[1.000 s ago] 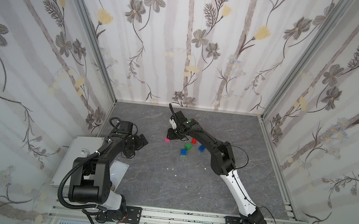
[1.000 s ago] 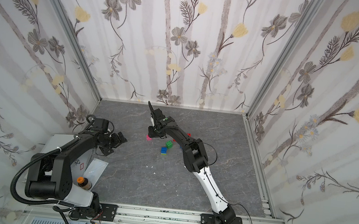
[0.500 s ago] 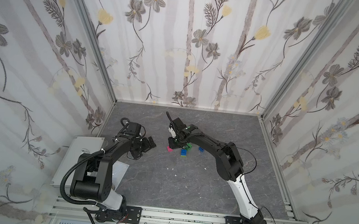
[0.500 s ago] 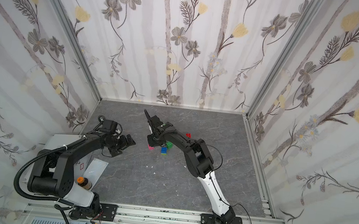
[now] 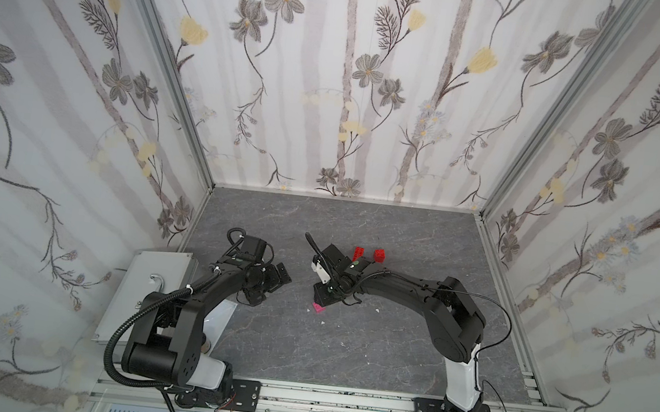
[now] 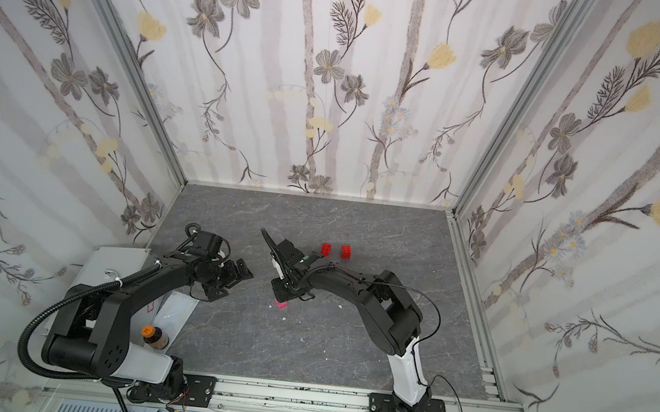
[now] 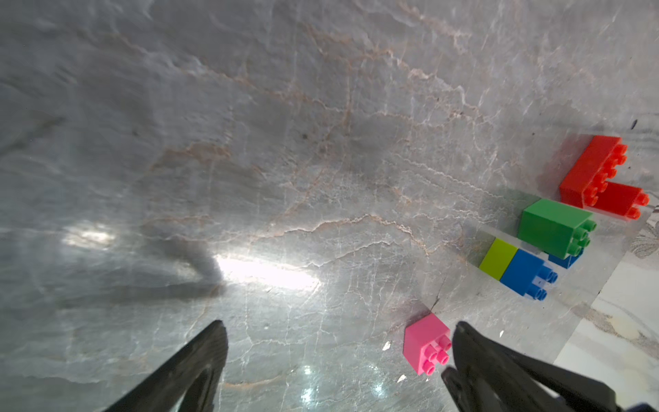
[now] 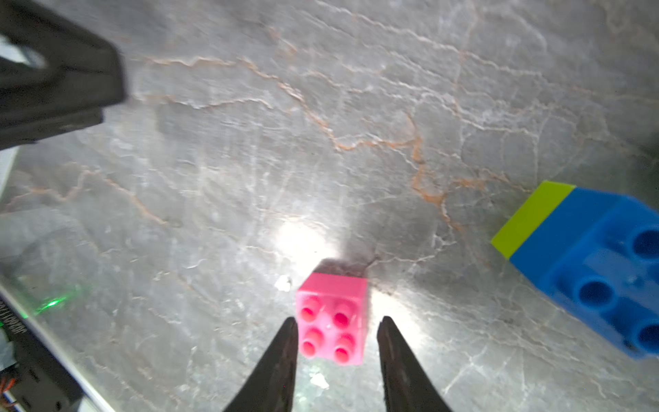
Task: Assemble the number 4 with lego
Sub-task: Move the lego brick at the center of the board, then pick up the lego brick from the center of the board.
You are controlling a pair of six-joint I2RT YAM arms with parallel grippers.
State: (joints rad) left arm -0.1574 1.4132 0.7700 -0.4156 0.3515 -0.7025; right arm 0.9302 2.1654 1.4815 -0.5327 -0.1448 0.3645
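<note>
The pink lego brick [image 8: 331,319] stands upright on the grey floor, studs toward the right wrist camera. My right gripper [image 8: 337,318] is open just above it, one finger on each side, with a gap at one finger. Both top views show the pink brick [image 5: 317,307] [image 6: 281,304] under that gripper [image 5: 323,294]. My left gripper [image 7: 338,325] is wide open and empty, one finger beside the pink brick [image 7: 426,342]. Two red bricks [image 7: 592,171], a dark green one [image 7: 554,226] and a joined lime-and-blue pair [image 7: 513,267] lie beyond. The number 4 is not in view.
A grey metal box [image 5: 158,276] sits at the left by the left arm's base. A brown bottle with an orange cap [image 6: 150,332] and a white sheet [image 6: 175,312] lie there too. White crumbs [image 5: 322,322] dot the floor. Patterned walls close three sides.
The right gripper has brought the pink brick toward the front, set it down and opened. The left gripper has reached right, toward the middle. The right arm now hides the green and blue bricks from above.
</note>
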